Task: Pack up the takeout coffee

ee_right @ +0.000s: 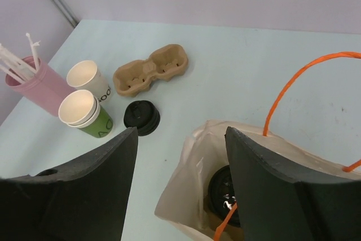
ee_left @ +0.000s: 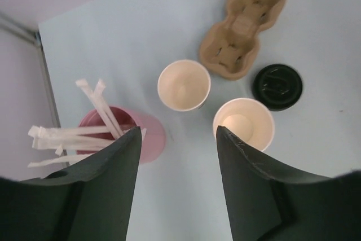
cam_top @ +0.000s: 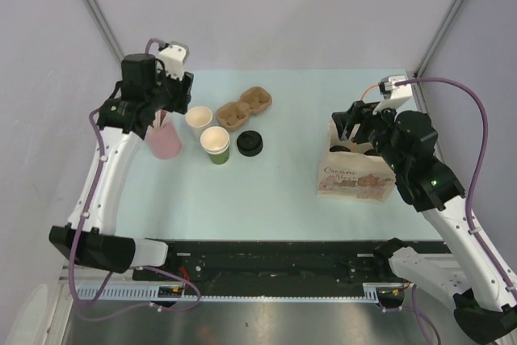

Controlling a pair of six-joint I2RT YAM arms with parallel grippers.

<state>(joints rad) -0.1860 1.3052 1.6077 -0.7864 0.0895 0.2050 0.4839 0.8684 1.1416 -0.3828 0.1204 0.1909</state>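
Black-lidded cup (ee_right: 224,187) sits inside the bag (ee_right: 181,198) under the released right gripper (ee_right: 180,132); the left gripper (ee_left: 177,132) is released too.

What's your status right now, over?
Left gripper open above pink cup of white straws. Right gripper open over white bag with orange handles. Black-lidded cup inside bag. Bag mouth partly blocked by right gripper.

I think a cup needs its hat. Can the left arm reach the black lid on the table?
Probably yes. The black lid lies flat in the open with nothing on it. The left gripper hangs open over the pink cup, so it would need to pass over the white cup and green cup.
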